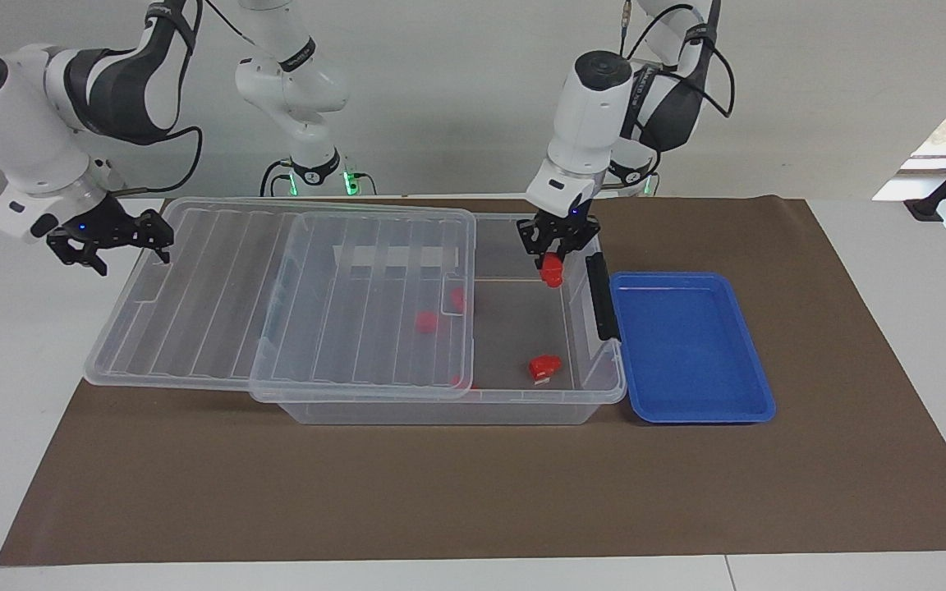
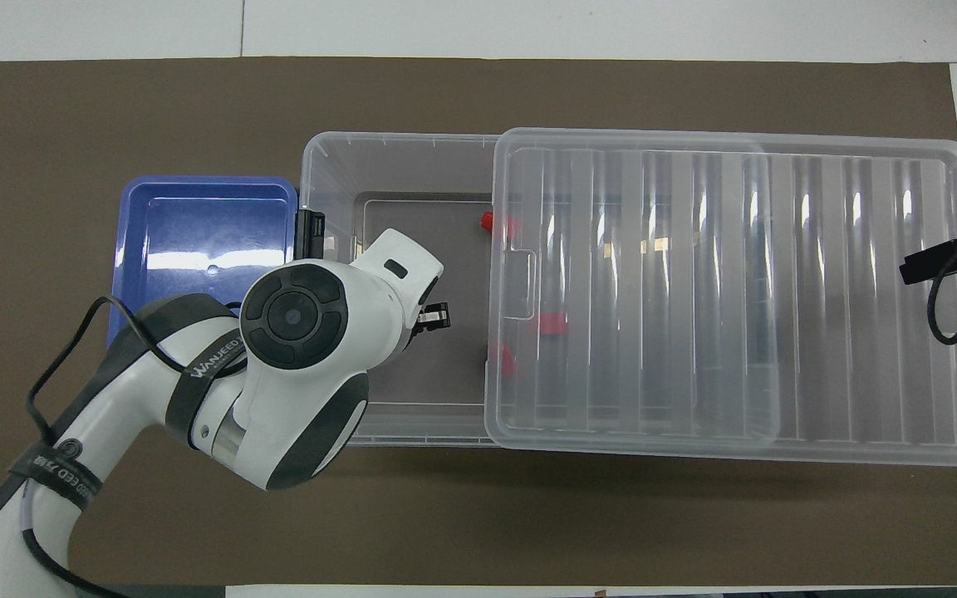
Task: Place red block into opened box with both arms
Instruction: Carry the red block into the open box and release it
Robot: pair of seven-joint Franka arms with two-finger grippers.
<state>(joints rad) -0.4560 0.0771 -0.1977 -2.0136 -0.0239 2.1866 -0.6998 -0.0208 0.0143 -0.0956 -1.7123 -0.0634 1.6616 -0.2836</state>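
Note:
My left gripper (image 1: 553, 261) is shut on a red block (image 1: 553, 272) and hangs over the uncovered end of the clear box (image 1: 522, 406). In the overhead view the left arm covers that block, and only the left gripper (image 2: 434, 318) shows over the box (image 2: 325, 158) floor. The ribbed clear lid (image 1: 194, 312) is slid toward the right arm's end and covers most of the box. My right gripper (image 1: 121, 249) stands open at the lid's short edge; contact with the lid (image 2: 819, 291) is unclear. The right gripper (image 2: 935, 262) only just shows in the overhead view.
Four more red blocks lie in the box: one in the open part (image 1: 544, 366), three under the lid (image 1: 426, 322) (image 1: 456, 298) or at its edge. A blue tray (image 1: 686, 353) with nothing in it sits beside the box's black latch (image 1: 600, 295), toward the left arm's end. A brown mat (image 1: 473, 492) covers the table.

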